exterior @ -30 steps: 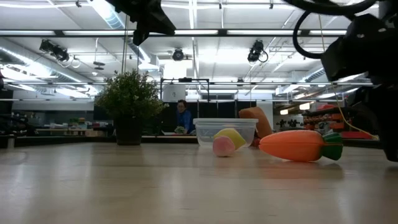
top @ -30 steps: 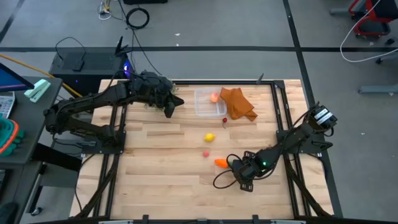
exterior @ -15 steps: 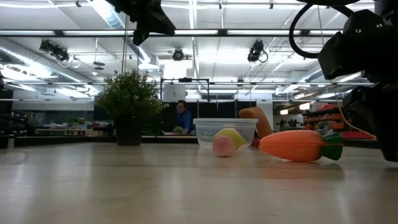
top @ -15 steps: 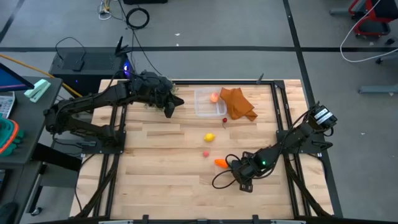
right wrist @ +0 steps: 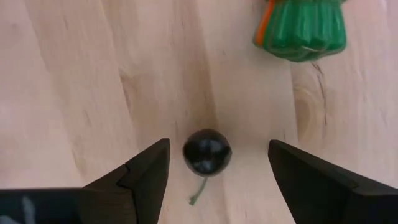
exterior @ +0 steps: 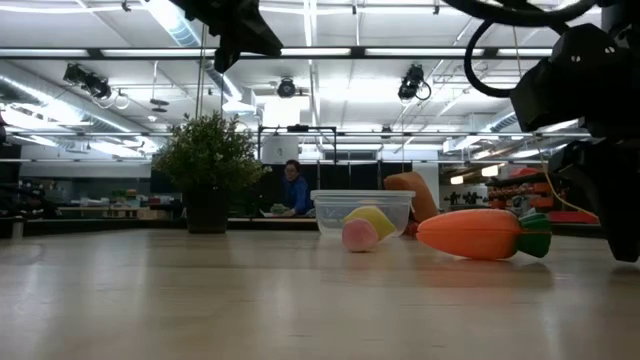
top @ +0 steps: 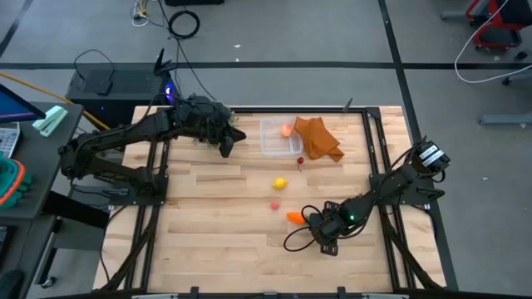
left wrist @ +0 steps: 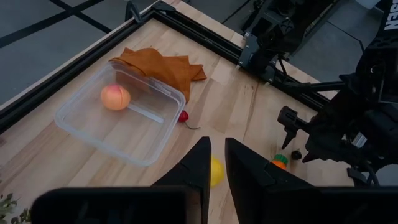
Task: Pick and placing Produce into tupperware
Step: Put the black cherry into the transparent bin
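- Right gripper [right wrist: 214,168]: fingers apart, straddling the small glossy black berry [right wrist: 207,152] on the wood table [right wrist: 74,81].
- Orange plastic carrot's [exterior: 470,233] green top [right wrist: 301,28] lies near.
- Left gripper [left wrist: 217,163]: fingers nearly together, empty.

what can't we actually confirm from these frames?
- Dark berry: clear only in the right wrist view, between the open right claw; in the high view the arm covers it.
- Tupperware contents: in the low view the lemon and pink fruit overlap it, depth unreadable.
- Left claw: no contact; nothing seen between the fingers.
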Motion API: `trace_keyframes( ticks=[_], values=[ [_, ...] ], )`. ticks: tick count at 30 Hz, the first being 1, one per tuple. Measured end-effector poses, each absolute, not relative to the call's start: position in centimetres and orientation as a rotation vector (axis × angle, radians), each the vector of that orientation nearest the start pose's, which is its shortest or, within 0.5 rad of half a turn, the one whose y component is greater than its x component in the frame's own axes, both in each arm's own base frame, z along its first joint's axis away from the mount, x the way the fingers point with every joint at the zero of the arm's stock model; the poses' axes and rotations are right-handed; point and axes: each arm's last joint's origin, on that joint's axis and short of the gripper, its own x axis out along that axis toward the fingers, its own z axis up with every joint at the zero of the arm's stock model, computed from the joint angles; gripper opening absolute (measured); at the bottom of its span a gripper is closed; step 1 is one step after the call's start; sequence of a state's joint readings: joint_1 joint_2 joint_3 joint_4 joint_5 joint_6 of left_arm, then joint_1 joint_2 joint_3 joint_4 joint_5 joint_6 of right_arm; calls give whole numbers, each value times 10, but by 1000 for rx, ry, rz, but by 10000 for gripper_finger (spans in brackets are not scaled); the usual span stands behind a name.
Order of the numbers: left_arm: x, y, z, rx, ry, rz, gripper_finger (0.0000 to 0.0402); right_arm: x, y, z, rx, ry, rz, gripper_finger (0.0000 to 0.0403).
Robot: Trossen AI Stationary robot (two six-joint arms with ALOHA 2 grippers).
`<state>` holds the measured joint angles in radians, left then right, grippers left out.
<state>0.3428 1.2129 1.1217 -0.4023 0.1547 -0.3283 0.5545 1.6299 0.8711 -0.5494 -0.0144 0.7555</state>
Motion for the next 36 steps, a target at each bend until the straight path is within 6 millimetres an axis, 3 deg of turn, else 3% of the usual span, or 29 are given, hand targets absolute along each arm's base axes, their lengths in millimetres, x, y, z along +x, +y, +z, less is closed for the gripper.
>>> trace_keyframes(
  ticks=[11, 36],
  values=[
    [248, 84, 343, -441, 446, 262, 52, 238, 148, 149, 284, 1358, -18, 220],
    [248, 84, 343, -443, 445, 262, 51, 238, 148, 149, 298, 1368, -9, 120]
  ],
)
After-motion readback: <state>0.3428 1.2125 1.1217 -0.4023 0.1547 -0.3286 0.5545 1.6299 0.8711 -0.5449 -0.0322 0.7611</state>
